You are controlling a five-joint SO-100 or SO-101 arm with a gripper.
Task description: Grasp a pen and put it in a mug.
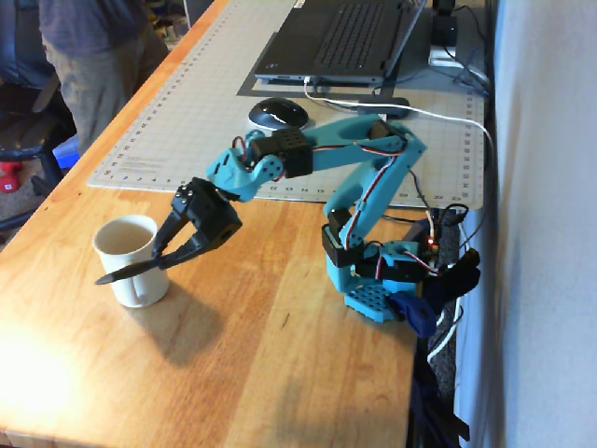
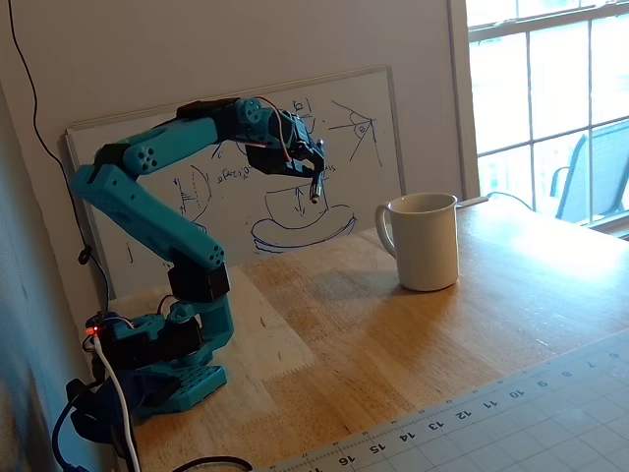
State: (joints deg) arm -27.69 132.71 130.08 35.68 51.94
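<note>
The slim dark pen sat clamped in my black tool, raised off the wooden counter so I could tip it over the cream ceramic mug.

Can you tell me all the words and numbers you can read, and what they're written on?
"11", "12", "13", "14", "15", "16": ruler numbers along the cutting mat's edge.
Whiteboard: blue marker sketches and scribbles, too messy to read.
Cutting mat in the other fixed view: edge numbers too small to read.
Laptop: keys too blurred to read.
Mug, pen: no writing visible.
</note>
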